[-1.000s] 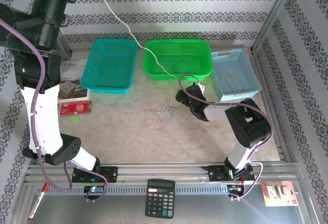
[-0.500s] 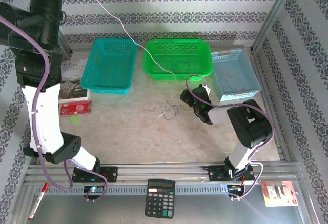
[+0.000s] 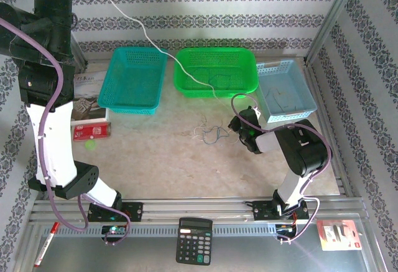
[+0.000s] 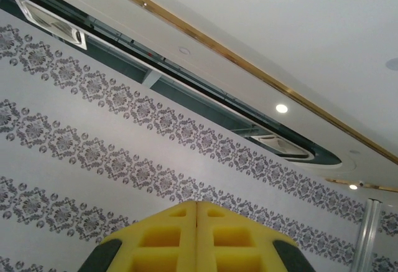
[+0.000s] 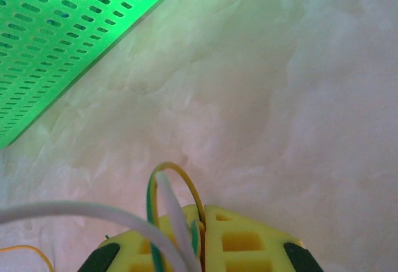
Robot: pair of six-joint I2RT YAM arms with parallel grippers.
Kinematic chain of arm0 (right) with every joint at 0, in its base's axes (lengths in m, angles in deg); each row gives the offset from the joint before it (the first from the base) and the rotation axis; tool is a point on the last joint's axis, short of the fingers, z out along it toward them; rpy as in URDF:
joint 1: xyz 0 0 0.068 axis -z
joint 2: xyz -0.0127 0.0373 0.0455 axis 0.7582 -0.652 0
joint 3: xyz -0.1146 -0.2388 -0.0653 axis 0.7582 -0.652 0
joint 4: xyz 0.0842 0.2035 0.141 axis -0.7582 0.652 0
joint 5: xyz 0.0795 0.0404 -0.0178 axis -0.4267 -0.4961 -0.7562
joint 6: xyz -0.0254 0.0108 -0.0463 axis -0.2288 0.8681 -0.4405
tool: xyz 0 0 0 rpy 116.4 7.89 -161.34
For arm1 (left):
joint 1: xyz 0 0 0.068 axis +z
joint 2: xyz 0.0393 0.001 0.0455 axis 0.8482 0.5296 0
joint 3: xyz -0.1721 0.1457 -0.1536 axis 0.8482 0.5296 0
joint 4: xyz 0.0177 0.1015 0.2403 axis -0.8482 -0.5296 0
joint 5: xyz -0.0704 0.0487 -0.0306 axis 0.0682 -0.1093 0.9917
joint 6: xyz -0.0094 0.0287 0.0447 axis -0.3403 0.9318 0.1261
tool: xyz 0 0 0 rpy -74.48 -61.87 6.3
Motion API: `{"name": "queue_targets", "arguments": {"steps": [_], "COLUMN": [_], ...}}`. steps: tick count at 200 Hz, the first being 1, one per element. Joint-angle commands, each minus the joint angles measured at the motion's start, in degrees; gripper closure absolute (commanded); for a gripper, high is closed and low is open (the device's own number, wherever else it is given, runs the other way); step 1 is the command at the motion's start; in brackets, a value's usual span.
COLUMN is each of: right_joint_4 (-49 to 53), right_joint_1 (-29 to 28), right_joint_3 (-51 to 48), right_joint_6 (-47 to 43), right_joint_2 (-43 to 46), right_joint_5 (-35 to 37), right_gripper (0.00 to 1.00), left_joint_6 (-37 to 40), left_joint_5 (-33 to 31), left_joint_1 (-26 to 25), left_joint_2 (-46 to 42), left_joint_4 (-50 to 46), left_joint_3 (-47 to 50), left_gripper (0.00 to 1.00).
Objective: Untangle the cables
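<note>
Now the right gripper (image 3: 237, 126) sits low on the table (image 3: 155, 160), touching the right edge of the cables (image 3: 211, 134), a small tangle just near of the green basket (image 3: 214, 70). The step looks like gripping one strand. Next, the right gripper should open again. Overhead hides what the right wrist view shows: pads (image 5: 242, 234) pinching a yellow-green loop (image 5: 180, 173). The left gripper (image 4: 197, 206), pointing ceilingward, is pressed together on a white cable.

no text is legible. the print on the booklet (image 3: 87, 88) and the red packet (image 3: 91, 130) left of the teal basket (image 3: 134, 79), and on the calculator (image 3: 194, 241) keys, is too small to read.
</note>
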Motion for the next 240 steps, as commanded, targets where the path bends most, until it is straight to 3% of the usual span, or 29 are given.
{"name": "queue_targets", "arguments": {"steps": [1, 8, 17, 72, 110, 136, 202, 240], "right_joint_4": [-2.6, -3.1, -3.7, -10.8, -15.2, -12.7, 2.5, 16.3], "right_joint_1": [0.6, 0.7, 0.8, 0.8, 0.5, -0.4, -3.4, -4.2], "right_joint_3": [-0.5, -0.6, -0.7, -2.5, -4.8, -4.8, -2.2, 3.4], "right_joint_6": [0.1, 0.2, 0.1, -1.8, -3.7, -5.6, -11.9, -15.9], "right_joint_2": [-2.1, -2.3, -2.4, -1.7, 2.3, 7.5, 22.6, 24.6], "right_joint_5": [-2.3, -2.6, -2.9, -8.8, -14.5, -17.7, -14.9, -14.3], "right_gripper": [0.68, 0.51, 0.40, 0.24, 0.22, 0.20, 0.18, 0.18], "left_joint_6": [2.9, 3.2, 3.2, 1.5, 0.5, -0.5, -5.6, -8.4], "left_joint_5": [-1.8, -1.8, -1.8, 0.6, 2.0, 3.1, 10.7, 17.7], "left_joint_1": [0.3, 0.3, 0.4, 0.5, 0.5, 0.5, 0.4, 0.4], "left_joint_2": [0.0, 0.3, 0.4, -0.7, -1.7, -2.1, -2.5, -1.4], "left_joint_4": [1.1, 1.0, 0.8, 0.6, 1.1, 1.5, 2.2, 3.1], "left_joint_3": [-0.4, -0.6, -0.9, 3.6, 7.5, 9.7, 14.0, 13.8], "left_gripper": [1.00, 1.00, 1.00, 1.00, 1.00, 1.00, 1.00, 1.00]}}
